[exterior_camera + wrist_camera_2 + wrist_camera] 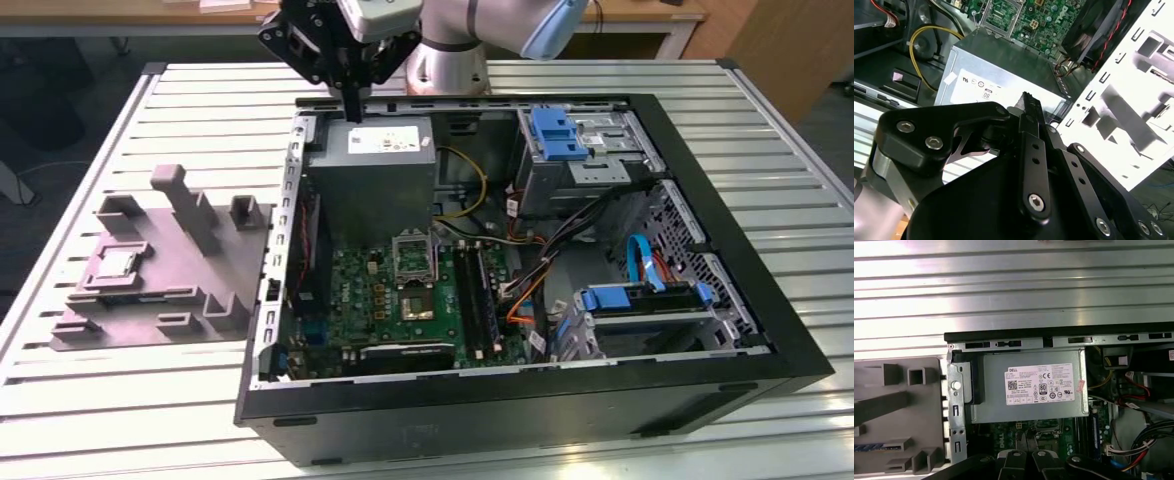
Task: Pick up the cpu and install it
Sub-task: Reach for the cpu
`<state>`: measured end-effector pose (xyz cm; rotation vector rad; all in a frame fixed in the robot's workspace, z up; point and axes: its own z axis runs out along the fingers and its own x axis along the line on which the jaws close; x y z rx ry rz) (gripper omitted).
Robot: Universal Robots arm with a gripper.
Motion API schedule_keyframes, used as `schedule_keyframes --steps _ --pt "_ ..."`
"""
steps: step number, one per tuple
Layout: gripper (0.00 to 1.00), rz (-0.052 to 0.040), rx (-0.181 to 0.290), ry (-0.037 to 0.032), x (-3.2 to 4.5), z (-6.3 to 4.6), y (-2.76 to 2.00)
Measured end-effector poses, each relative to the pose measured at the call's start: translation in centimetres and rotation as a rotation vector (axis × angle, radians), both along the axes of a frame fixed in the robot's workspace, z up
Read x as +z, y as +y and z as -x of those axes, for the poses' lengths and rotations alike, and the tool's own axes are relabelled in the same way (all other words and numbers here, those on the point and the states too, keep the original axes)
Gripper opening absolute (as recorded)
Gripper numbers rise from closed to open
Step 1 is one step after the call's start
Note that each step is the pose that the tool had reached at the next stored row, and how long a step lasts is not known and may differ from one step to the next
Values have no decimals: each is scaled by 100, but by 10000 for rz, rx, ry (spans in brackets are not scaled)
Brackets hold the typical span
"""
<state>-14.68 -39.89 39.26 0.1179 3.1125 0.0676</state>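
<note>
At the upper middle of the exterior view, the silver arm point(447, 55) points the black tool point(351, 110) straight down, its slim fingers point(1031, 112) closed together in the second wrist view

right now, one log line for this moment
pincer shut, above power supply | cpu on grey tray, apart from pincer | not installed

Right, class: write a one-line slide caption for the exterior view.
Gripper hovers over the power supply in the open case; cpu lies in the grey tray.
</note>
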Motion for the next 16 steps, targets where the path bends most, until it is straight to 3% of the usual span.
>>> schedule_keyframes --steps 16 --pt "11 0 0 -1 -3 58 0"
